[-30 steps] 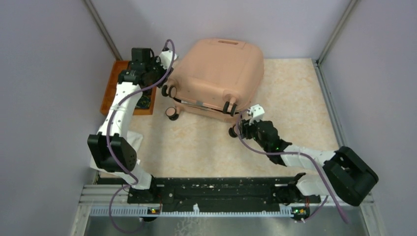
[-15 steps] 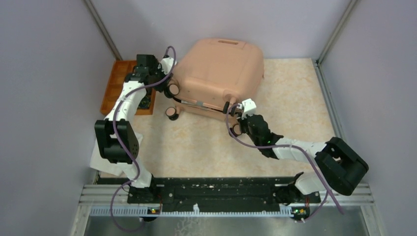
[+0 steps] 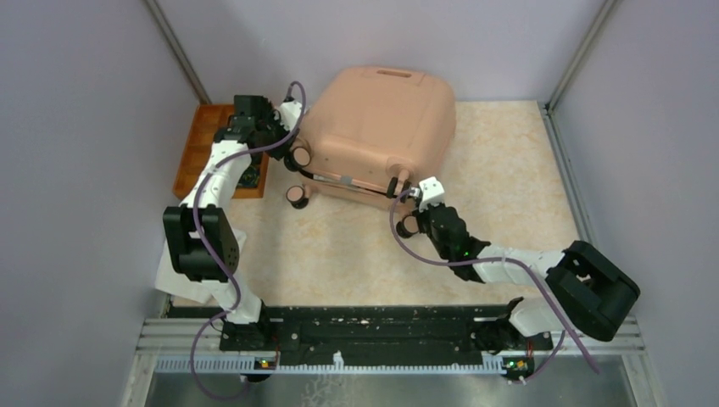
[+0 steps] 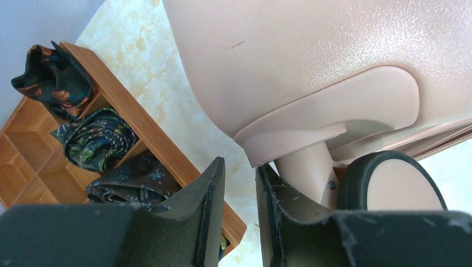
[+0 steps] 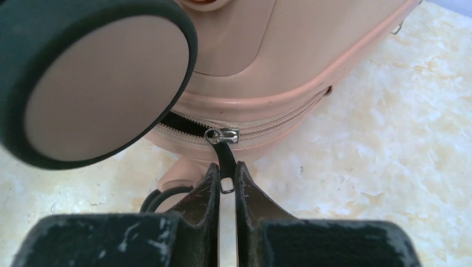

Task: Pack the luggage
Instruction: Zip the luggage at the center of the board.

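1. While the suitcase point(image 3: 377, 127) lies flat on the worktop point(image 3: 509, 170) with its lid down, both arms reach in at its wheel end.
2. The right gripper point(image 5: 225, 183) is pinched shut on the little black zipper pull point(image 5: 224, 161) at the suitcase's seam, close to a wheel point(image 5: 94, 83). I think it holds there so it can drag the zipper along. A dark gap shows in the seam beside the pull.
3. The left gripper point(image 4: 239, 206) sits at the suitcase's other wheel corner. Its jaws are a little apart with nothing between them. I think it is there to stop the suitcase sliding.
4. A wooden tray point(image 4: 161, 144) of rolled cloths point(image 4: 94, 139) sits just beside that corner.
5. The suitcase's long way runs from wheels to handle point(image 3: 398, 75). The wheels point at the arms and the handle points at the back wall, turned a bit sideways.
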`<state>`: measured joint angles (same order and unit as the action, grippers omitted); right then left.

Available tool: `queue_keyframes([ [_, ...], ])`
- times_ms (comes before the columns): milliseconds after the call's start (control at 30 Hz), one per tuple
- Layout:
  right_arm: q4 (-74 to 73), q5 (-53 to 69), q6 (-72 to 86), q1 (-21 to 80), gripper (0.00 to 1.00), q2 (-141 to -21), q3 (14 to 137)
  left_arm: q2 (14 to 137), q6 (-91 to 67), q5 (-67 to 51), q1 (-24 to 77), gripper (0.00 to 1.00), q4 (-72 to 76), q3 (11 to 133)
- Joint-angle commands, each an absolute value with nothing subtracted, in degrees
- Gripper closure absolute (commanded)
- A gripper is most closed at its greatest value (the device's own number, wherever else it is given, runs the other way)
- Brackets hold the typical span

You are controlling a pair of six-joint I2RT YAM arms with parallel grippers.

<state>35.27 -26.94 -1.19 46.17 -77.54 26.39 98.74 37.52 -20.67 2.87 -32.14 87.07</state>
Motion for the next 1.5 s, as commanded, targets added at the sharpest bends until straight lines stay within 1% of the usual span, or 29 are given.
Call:
queue_keyframes([
  [0,41.79,-22.28,-1.67,48.43,1.00,-72.44,24.56,97.83,39.62,-32.46,6.60,0.66,-37.63,82.97],
  [200,40.57,-18.54,-0.45,48.41,1.00,-69.70,22.61,97.36,39.95,-34.42,7.89,0.69,-38.46,80.57],
  [367,44.14,-16.49,8.18,48.40,1.00,-69.23,20.78,96.61,40.33,-34.93,9.75,0.69,-38.49,78.69],
  [567,54.00,-7.36,19.27,48.44,1.00,-72.48,18.74,95.95,40.70,-34.52,12.44,0.71,-38.91,77.30],
  [633,59.94,-4.13,23.28,48.52,1.00,-74.24,16.91,95.73,40.58,-34.21,13.26,0.71,-38.81,77.19],
  [800,72.65,-1.21,33.05,48.94,1.00,-79.95,15.01,95.30,39.87,-34.26,14.51,0.71,-38.42,77.34],
  [933,75.76,0.92,33.92,50.31,1.00,-85.76,18.35,95.36,39.56,-34.05,16.08,0.71,-38.76,77.63],
  [1033,75.48,1.58,33.97,50.52,1.00,-86.58,19.43,95.25,39.60,-33.42,17.10,0.71,-38.87,77.58],
  [1100,73.94,0.56,33.69,50.75,1.00,-86.13,19.24,95.04,39.58,-33.44,17.14,0.72,-39.03,77.85],
  [1233,69.85,-2.16,31.23,51.63,1.00,-87.53,22.87,94.74,38.89,-35.13,17.86,0.73,-39.99,78.20],
  [1300,71.11,-3.42,29.79,51.92,1.00,-89.59,24.54,94.11,38.69,-35.58,18.90,0.73,-40.08,77.49],
  [1467,67.89,-3.38,24.17,53.82,1.00,-96.84,34.65,93.47,39.07,-35.49,20.76,0.74,-40.26,76.75],
])
